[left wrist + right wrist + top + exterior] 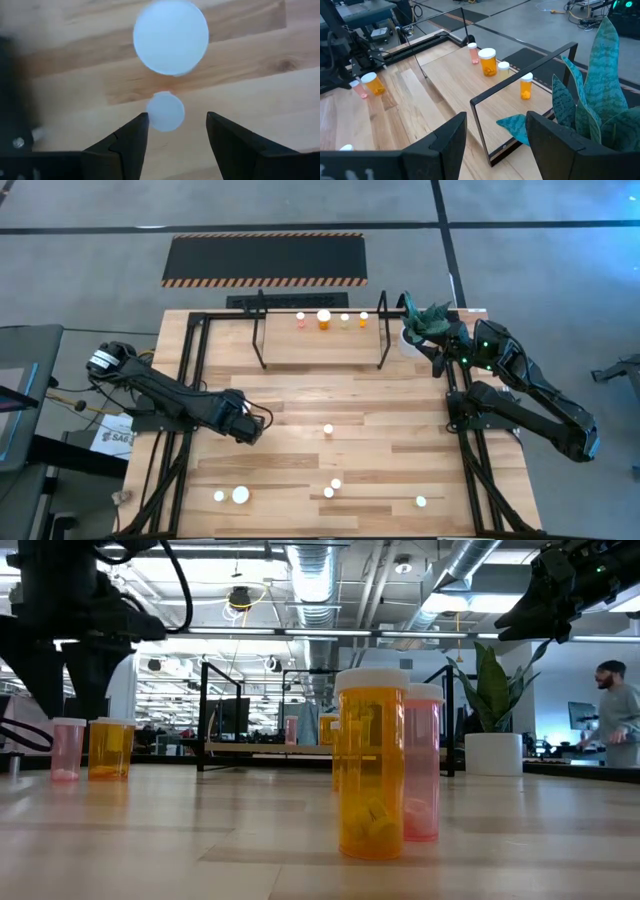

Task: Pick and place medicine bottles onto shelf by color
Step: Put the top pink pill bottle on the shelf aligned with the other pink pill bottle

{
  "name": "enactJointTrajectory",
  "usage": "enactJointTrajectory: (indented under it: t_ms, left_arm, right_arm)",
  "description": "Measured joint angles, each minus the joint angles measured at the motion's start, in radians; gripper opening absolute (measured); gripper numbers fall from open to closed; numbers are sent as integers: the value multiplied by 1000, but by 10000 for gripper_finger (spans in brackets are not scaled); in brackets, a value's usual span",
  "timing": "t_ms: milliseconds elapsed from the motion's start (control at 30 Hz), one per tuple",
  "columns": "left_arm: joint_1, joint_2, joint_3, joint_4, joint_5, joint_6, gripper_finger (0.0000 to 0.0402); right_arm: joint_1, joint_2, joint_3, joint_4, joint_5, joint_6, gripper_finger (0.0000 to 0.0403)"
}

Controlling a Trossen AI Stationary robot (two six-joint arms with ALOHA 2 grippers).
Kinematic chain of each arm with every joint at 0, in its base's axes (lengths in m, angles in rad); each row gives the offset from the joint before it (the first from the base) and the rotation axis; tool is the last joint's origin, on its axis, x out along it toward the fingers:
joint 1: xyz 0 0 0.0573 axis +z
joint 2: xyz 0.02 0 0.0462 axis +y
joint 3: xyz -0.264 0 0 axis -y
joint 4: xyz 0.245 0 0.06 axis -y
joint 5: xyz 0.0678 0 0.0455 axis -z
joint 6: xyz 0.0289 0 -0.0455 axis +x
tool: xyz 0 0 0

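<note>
- Loose medicine bottles [328, 429] are seen standing scattered over the near and middle desk [400, 430].
- The left claw [250, 432] is held released above two white-capped bottles [170, 37], nothing grasped.
- Four bottles [323, 319] are lined up on the shelf [290, 345] farther back.
- The right claw [438, 358] is held released by the plant [428, 318], empty.
</note>
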Motion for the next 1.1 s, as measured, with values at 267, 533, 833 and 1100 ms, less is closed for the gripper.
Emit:
enactJointTrajectory:
  t_ms: [267,533,833,1100]
  left_arm:
    - [0,-1,-37,12,-10,6,192]
    - [3,1,-38,19,-27,33,192]
    - [41,1,-38,32,-53,96,192]
    - [82,1,-38,63,-54,155,192]
  right_arm:
    - [0,0,0,0,0,0,226]
    - [0,0,0,-2,0,0,226]
    - [0,0,0,-2,0,0,226]
    - [0,0,0,-2,0,0,226]
